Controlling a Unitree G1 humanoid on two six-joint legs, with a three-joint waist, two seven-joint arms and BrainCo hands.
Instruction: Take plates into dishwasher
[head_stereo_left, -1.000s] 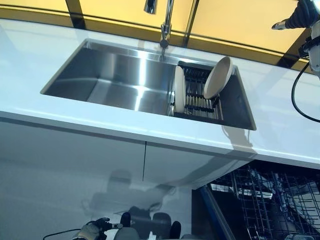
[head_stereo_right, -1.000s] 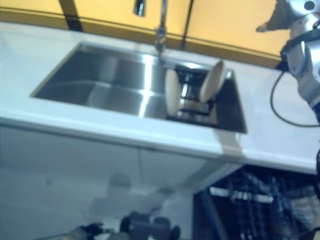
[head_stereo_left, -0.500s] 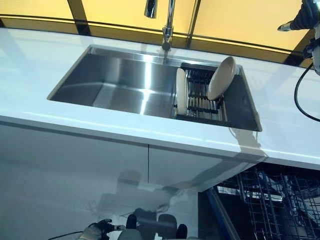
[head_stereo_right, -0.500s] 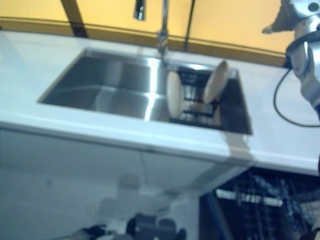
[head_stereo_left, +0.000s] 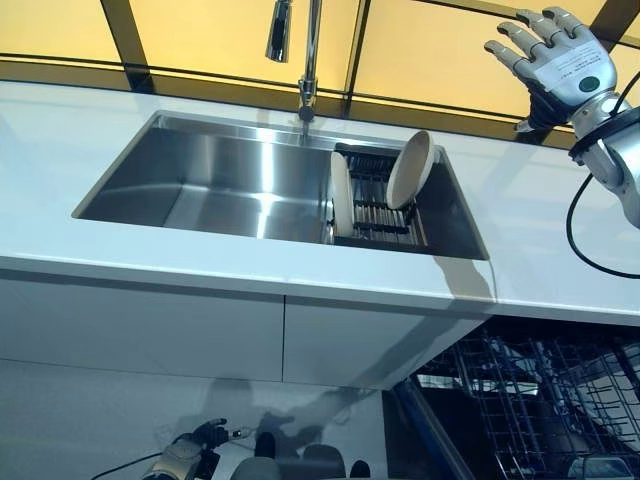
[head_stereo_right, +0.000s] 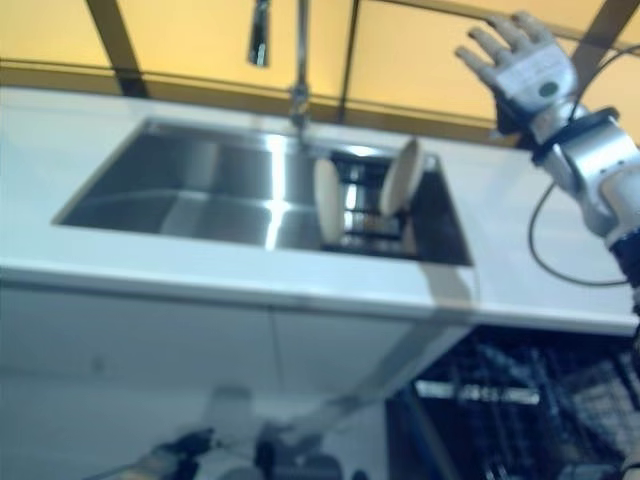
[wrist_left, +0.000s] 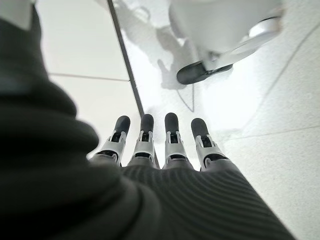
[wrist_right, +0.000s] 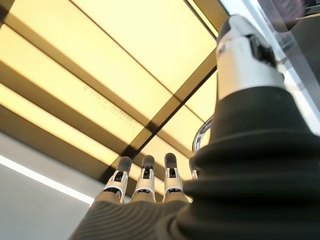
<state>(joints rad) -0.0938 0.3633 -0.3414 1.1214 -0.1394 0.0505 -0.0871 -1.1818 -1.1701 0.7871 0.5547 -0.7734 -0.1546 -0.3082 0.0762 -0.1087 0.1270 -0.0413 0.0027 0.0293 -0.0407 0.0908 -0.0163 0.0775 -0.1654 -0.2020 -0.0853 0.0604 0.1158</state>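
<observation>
Coming into view at the upper right, the right hand (head_stereo_left: 562, 62) now shows whole, fingers spread and holding nothing, above the counter (head_stereo_left: 560, 215) to the right of the sink (head_stereo_left: 220, 180); a second ago only its thumb and part of its wrist showed at that corner; the whole scene has also shifted, so the camera has moved. Two plates (head_stereo_left: 342, 194) stand on edge in the rack (head_stereo_left: 375, 200) at the sink's right end, as before: one upright at the rack's left, the other (head_stereo_left: 410, 169) tilted against its right side; neither is touched. The dishwasher (head_stereo_left: 540, 400) stands open at lower right, its wire basket showing. The left hand (wrist_left: 165, 145) hangs low near the floor, fingers straight and empty, as earlier.
</observation>
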